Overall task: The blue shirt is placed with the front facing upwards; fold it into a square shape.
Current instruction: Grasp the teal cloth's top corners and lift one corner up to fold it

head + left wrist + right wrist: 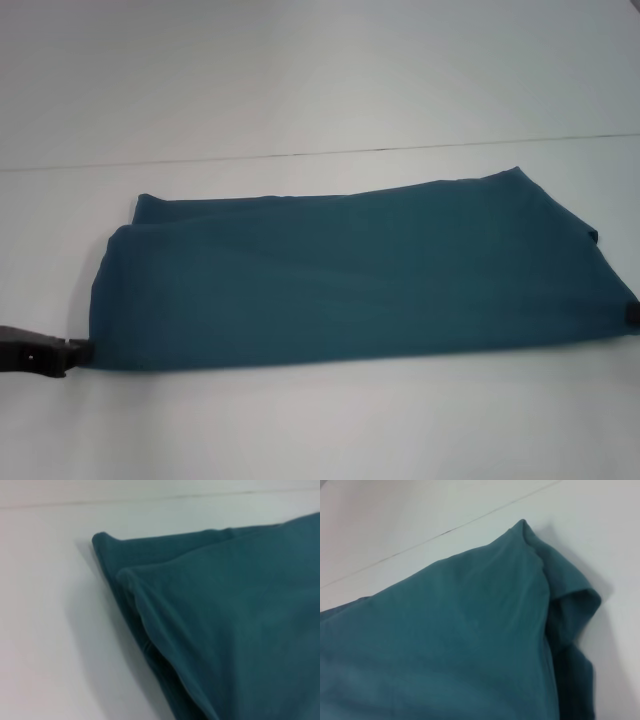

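The blue shirt (pixel 350 280) lies on the white table as a wide, folded band, its near edge held just off it by the corners, with only plain teal cloth showing. Its top layer stops a little short of the far edge, where a lower layer peeks out. My left gripper (pixel 72 356) is low over the table, closed on the shirt's near left corner. Only a small dark piece of my right gripper (pixel 632 313) shows, at the near right corner. The left wrist view looks closely at the layered left end of the shirt (pixel 225 625). The right wrist view looks at the right end of the shirt (pixel 460 640), where an edge is tucked.
The white table (pixel 300 80) extends all around the shirt. A thin dark seam line (pixel 400 147) crosses it behind the shirt. Nothing else stands on it.
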Controlling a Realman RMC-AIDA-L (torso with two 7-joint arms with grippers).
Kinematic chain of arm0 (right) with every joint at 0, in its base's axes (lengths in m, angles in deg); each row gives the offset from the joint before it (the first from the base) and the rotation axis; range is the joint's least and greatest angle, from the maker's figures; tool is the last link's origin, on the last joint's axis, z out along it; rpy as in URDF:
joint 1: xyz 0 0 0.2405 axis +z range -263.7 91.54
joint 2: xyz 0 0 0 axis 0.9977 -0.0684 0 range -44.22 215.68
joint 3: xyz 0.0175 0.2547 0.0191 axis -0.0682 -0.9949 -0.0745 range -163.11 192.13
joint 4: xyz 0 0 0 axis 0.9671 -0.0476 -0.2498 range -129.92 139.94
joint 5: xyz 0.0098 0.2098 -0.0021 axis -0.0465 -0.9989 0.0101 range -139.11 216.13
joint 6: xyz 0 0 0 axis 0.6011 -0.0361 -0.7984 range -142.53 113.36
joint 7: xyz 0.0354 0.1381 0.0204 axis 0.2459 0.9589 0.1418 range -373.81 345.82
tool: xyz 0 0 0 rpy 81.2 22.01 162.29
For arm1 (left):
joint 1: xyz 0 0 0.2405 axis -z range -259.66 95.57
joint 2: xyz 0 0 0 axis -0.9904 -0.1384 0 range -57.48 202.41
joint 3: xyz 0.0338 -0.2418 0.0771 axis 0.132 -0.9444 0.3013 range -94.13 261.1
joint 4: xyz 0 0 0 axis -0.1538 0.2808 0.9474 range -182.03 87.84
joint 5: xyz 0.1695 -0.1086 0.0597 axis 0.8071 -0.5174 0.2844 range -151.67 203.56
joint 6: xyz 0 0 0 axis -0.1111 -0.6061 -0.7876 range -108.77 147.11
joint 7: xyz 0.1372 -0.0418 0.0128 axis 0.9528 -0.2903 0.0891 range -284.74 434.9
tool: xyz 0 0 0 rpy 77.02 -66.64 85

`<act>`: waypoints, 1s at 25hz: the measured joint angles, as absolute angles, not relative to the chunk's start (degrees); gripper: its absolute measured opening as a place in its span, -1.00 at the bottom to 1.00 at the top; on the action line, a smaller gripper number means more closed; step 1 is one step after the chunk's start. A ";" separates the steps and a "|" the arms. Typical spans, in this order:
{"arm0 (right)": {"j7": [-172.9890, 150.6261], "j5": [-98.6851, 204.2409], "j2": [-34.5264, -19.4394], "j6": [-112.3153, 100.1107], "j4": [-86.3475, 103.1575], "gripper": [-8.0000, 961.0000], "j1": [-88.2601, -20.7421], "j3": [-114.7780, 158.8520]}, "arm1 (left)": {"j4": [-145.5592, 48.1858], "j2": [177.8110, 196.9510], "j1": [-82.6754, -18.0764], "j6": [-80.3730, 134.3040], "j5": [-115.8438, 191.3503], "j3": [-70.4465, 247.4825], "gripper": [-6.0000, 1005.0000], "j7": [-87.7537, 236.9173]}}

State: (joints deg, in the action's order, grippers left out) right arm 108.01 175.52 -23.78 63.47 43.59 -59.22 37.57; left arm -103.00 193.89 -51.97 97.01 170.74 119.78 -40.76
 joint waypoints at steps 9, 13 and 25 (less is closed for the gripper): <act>107.83 175.53 -23.85 63.48 43.60 -0.92 -59.54 37.53 | -102.77 194.10 -52.12 96.99 171.58 120.01 -0.76 -40.74; 107.52 175.53 -23.92 63.93 43.60 -0.91 -59.33 37.58 | -102.87 194.15 -51.90 97.20 171.31 120.06 -0.74 -40.99; 104.04 165.99 -24.78 67.78 50.72 -0.55 -60.72 37.53 | -105.84 194.78 -51.75 96.17 171.10 120.45 -0.48 -44.72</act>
State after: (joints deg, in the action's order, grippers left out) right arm 104.04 165.99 -24.78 67.78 50.72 -60.72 37.53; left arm -105.84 194.78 -51.75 96.17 171.10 120.45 -44.72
